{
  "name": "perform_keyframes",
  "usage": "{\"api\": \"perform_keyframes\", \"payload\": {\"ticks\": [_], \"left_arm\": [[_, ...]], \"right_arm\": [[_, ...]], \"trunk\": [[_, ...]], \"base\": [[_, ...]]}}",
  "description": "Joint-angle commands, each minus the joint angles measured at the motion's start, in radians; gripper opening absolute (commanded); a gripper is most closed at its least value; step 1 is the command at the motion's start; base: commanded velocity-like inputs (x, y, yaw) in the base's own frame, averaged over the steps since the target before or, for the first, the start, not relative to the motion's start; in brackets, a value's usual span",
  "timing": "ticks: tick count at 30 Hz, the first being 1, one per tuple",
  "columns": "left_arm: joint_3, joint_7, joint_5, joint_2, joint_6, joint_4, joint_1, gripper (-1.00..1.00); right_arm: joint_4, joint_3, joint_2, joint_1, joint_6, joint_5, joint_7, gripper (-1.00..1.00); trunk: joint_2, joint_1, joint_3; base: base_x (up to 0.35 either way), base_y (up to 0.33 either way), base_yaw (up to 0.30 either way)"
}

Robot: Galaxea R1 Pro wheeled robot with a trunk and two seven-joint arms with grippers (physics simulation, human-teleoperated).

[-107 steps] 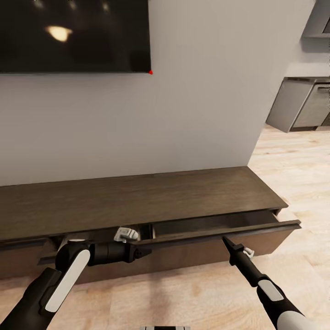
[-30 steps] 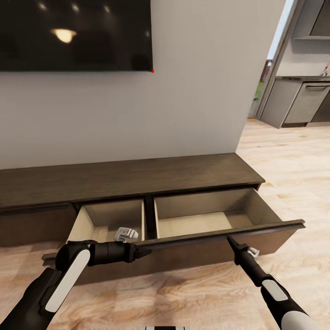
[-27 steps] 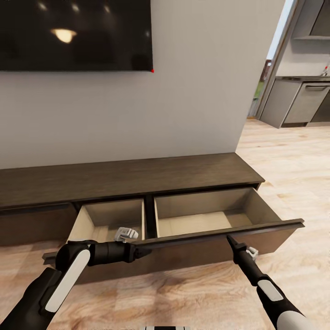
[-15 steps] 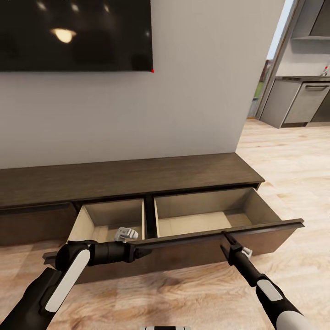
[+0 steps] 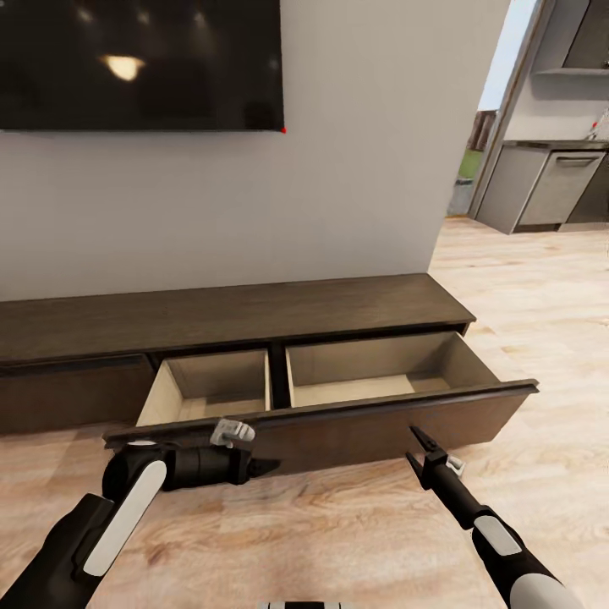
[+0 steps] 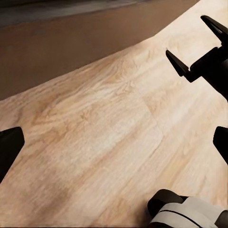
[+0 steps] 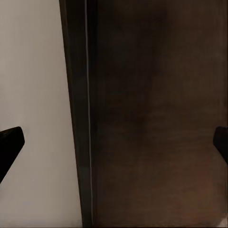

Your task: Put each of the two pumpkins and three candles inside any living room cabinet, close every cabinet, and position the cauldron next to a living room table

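A Galaxea R1 Pro faces the long, low dark-brown cabinet (image 5: 254, 315) beneath a wall-mounted black television (image 5: 139, 63), its wide drawer (image 5: 338, 397) pulled well out. The drawer shows two pale wood compartments split by a dark divider, both bare inside, behind one flat, handle-less front of matte brown wood grain.

The left gripper (image 5: 269, 465) hangs just in front of the drawer front, low over the floor, its black fingers spread wide in the left wrist view, where the fingertips (image 6: 9, 147) sit at opposite edges of the frame. The right gripper (image 5: 414, 447) hovers near the drawer front toward its right half, clear of it, its thin pointed fingers parted and empty; the right wrist view looks along them at the dark panel's edge and the pale wall beyond it.

Judging by the open, unfilled drawer, the opening step looks finished and nothing is stowed yet. The next move would seem to call for turning away to fetch the pumpkins and candles, none visible here, then loading them and pushing the front shut.

Light, glossy wood planks make up the floor (image 5: 338, 533); a plain pale wall (image 5: 364, 169) rises behind, and grey kitchen units (image 5: 550, 190) stand through the opening at right.
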Motion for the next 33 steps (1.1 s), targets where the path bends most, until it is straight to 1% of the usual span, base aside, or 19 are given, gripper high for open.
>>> {"api": "perform_keyframes", "payload": {"ticks": [1, 4, 11, 13, 16, 17, 18, 19, 21, 22, 23, 24, 26, 27, 29, 30, 31, 32, 33], "left_arm": [[0.0, -0.007, -0.006, 0.0, 0.002, 0.0, -0.001, 1.0], [0.0, -0.006, -0.006, 0.0, 0.002, 0.0, -0.001, 1.0], [0.0, -0.006, -0.007, 0.0, 0.002, 0.0, -0.001, 1.0], [0.0, -0.006, -0.008, 0.0, 0.002, 0.0, -0.001, 1.0], [0.001, -0.005, -0.008, 0.0, 0.002, 0.0, -0.001, 1.0], [0.002, -0.004, -0.008, 0.0, 0.003, 0.0, -0.001, 1.0], [0.004, -0.002, -0.009, 0.0, 0.003, 0.0, -0.001, 1.0], [0.006, -0.001, -0.009, 0.0, 0.003, 0.0, -0.001, 1.0], [0.013, 0.01, -0.009, 0.0, 0.006, 0.0, -0.001, 1.0], [0.014, 0.016, -0.009, 0.0, 0.007, 0.0, -0.001, 1.0], [0.015, 0.029, -0.009, 0.0, 0.01, 0.0, -0.001, 1.0], [0.016, 0.036, -0.009, 0.0, 0.011, 0.0, -0.001, 1.0], [0.017, 0.058, -0.009, 0.0, 0.014, 0.0, -0.001, 1.0], [0.018, 0.064, -0.009, 0.0, 0.015, 0.0, -0.001, 1.0], [0.019, 0.07, -0.008, 0.0, 0.016, 0.0, -0.001, 1.0], [0.019, 0.076, -0.008, 0.0, 0.019, 0.0, -0.001, 1.0], [0.02, 0.08, -0.008, 0.0, 0.021, 0.0, -0.001, 1.0], [0.02, 0.091, -0.008, 0.0, 0.024, 0.0, -0.001, 1.0], [0.02, 0.098, -0.008, 0.0, 0.026, 0.0, -0.001, 1.0]], "right_arm": [[0.001, -0.003, 0.0, -0.001, 0.007, -0.006, 0.001, 1.0], [0.0, -0.003, 0.0, -0.001, 0.005, -0.006, 0.001, 1.0], [-0.007, 0.0, 0.002, -0.001, -0.042, -0.005, 0.001, 1.0], [-0.031, 0.004, 0.003, -0.001, -0.044, -0.004, 0.0, 1.0], [-0.109, 0.015, 0.007, 0.0, -0.044, 0.008, -0.007, 1.0], [-0.166, 0.035, 0.006, 0.002, -0.039, 0.028, -0.014, 1.0], [-0.23, 0.073, 0.005, 0.003, -0.035, 0.069, -0.036, 1.0], [-0.263, 0.094, 0.005, 0.003, -0.033, 0.093, -0.053, 1.0], [-0.406, 0.163, 0.009, 0.004, -0.003, 0.172, -0.161, 1.0], [-0.445, 0.174, 0.01, 0.004, 0.015, 0.185, -0.193, 1.0], [-0.529, 0.194, 0.012, 0.01, 0.058, 0.207, -0.267, 1.0], [-0.575, 0.205, 0.013, 0.016, 0.082, 0.217, -0.311, 1.0], [-0.765, 0.259, 0.019, 0.059, 0.159, 0.254, -0.518, 1.0], [-0.854, 0.296, 0.022, 0.081, 0.181, 0.266, -0.64, 1.0], [-0.929, 0.341, 0.029, 0.096, 0.195, 0.272, -0.765, 1.0], [-0.986, 0.387, 0.035, 0.106, 0.204, 0.272, -0.879, 1.0], [-1.007, 0.41, 0.037, 0.11, 0.207, 0.272, -0.929, 1.0], [-1.038, 0.448, 0.041, 0.115, 0.213, 0.271, -1.005, 1.0], [-1.05, 0.462, 0.042, 0.116, 0.215, 0.27, -1.032, 1.0]], "trunk": [[0.0, -0.001, -0.001], [0.0, -0.001, -0.001], [0.0, -0.001, -0.001], [0.0, -0.001, -0.001], [0.0, -0.001, -0.001], [0.0, -0.001, -0.001], [0.0, -0.001, -0.001], [0.0, -0.001, -0.001], [0.0, -0.001, -0.001], [0.0, -0.001, -0.001], [0.0, -0.001, -0.001], [0.0, -0.001, -0.001], [0.0, -0.001, -0.001], [0.0, -0.001, -0.001], [0.0, -0.001, -0.001], [0.0, -0.001, -0.001], [0.0, -0.001, -0.001], [0.0, -0.001, -0.001], [0.0, -0.001, -0.001]], "base": [[-0.317, 0.0, 0.0], [-0.318, 0.0, 0.0], [-0.27, 0.0, 0.0], [-0.09, 0.0, 0.0], [-0.042, 0.0, 0.0], [-0.021, 0.0, 0.0], [-0.013, 0.0, 0.0], [-0.011, 0.0, 0.0], [-0.006, 0.0, 0.0], [-0.004, 0.0, 0.0], [-0.002, 0.0, 0.0], [-0.002, 0.0, 0.0], [-0.001, 0.0, 0.0], [0.0, 0.0, 0.0], [0.0, 0.0, 0.0], [0.0, 0.0, 0.0], [0.0, 0.0, 0.0], [0.0, 0.0, 0.0], [0.0, 0.0, 0.0]]}}
